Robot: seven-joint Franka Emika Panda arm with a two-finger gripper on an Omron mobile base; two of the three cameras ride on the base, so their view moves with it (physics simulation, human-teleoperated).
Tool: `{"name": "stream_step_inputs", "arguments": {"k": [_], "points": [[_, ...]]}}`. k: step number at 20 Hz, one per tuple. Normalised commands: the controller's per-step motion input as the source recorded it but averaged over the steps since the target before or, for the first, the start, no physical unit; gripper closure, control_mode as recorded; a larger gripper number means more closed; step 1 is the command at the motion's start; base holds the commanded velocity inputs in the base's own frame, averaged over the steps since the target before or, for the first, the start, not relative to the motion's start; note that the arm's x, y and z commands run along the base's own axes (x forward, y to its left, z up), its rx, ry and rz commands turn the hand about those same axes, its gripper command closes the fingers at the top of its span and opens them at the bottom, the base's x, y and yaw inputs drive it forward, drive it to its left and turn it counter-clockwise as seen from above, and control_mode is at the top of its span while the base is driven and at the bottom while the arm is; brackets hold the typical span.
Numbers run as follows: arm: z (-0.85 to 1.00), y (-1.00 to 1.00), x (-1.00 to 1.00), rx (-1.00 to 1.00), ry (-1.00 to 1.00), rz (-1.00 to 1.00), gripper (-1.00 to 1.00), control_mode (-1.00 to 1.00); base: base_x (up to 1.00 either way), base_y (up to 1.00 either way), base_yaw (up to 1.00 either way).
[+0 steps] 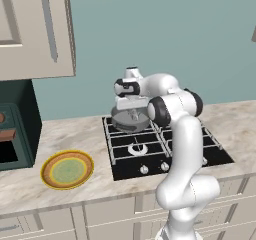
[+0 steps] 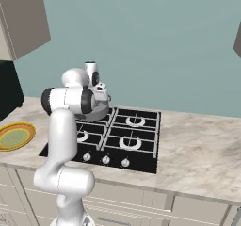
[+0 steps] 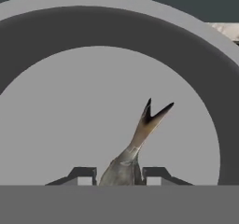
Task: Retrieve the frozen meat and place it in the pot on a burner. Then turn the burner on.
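Hanging inside the pot [image 3: 56,31], the fingers [image 3: 119,172] pinch tight on the frozen meat [image 3: 140,134]

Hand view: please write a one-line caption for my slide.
Gripper shut on the frozen meat, a fish-like piece, held over the grey floor of the pot.

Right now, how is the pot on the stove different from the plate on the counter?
The pot is plain grey metal, while the plate is green with a yellow rim. The pot sits on the black stove's back left grate; the plate lies on the marble counter left of it. The pot has raised walls; the plate is nearly flat. Both are round.
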Motion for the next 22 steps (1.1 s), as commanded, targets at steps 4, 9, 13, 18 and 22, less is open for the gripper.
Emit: {"name": "stream_step_inputs", "arguments": {"k": [4, 9, 13, 18, 22], "points": [[-0.07, 0.02, 0.06, 0.00, 0.00, 0.00, -1.00, -1.00, 0.00, 0.00, 0.00], [0.00, 0.00, 0.01, 0.00, 0.00, 0.00, -1.00, -1.00, 0.00, 0.00, 0.00], [0.04, 0.00, 0.00, 0.00, 0.00, 0.00, -1.00, -1.00, 0.00, 0.00, 0.00], [0.39, 0.00, -0.22, 0.00, -0.01, 0.00, -1.00, -1.00, 0.00, 0.00, 0.00], [0.45, -0.01, -0.46, 0.00, -0.02, 0.00, -1.00, -1.00, 0.00, 0.00, 0.00]]}}
